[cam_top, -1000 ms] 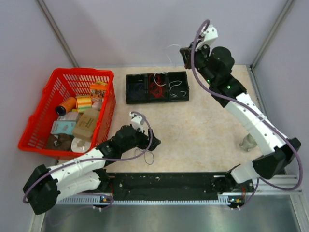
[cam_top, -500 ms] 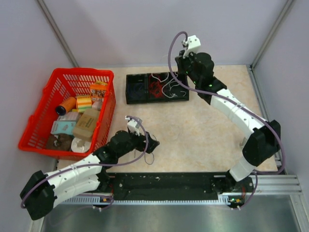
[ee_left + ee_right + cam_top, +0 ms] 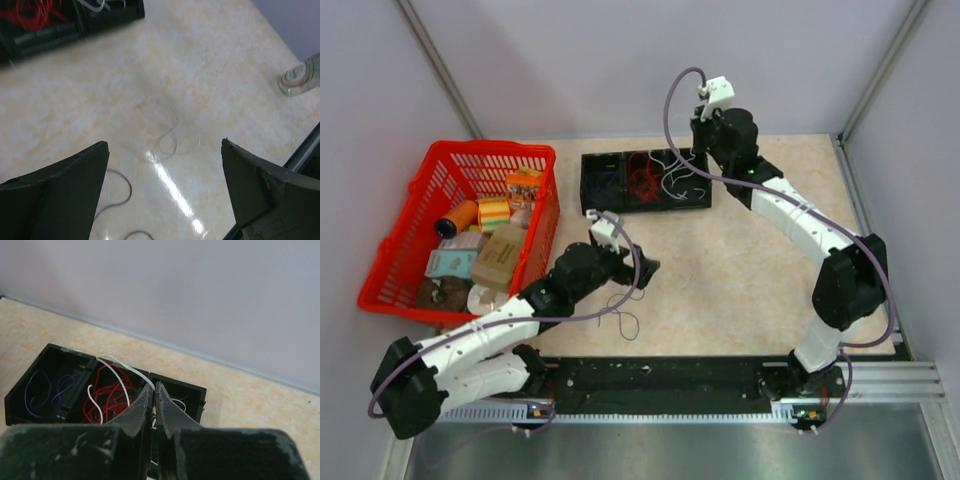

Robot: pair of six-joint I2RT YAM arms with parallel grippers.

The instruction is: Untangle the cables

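A black tray (image 3: pixel 592 186) with three compartments holds blue cables (image 3: pixel 44 389) on the left, red cables (image 3: pixel 111 394) in the middle and white ones (image 3: pixel 677 181) on the right. My right gripper (image 3: pixel 154 385) hangs over the tray's right end, shut on a white cable (image 3: pixel 122 367) that arches across the red compartment. My left gripper (image 3: pixel 164 144) is open above the table, nothing between its fingers (image 3: pixel 75 190). A dark cable (image 3: pixel 121 190) lies loose on the table below it, and a faint thin loop (image 3: pixel 174 141) lies beyond. From above, the dark cable (image 3: pixel 626 322) is just in front of the left gripper (image 3: pixel 645 268).
A red basket (image 3: pixel 412 197) full of boxes and spools stands at the left. A clear bottle (image 3: pixel 299 78) is at the right in the left wrist view. A black rail (image 3: pixel 660 380) runs along the near edge between the arm bases.
My right arm moved down, lowering the white cable towards the tray. My left gripper opened wider and moved back from the dark cable, which stays on the table.
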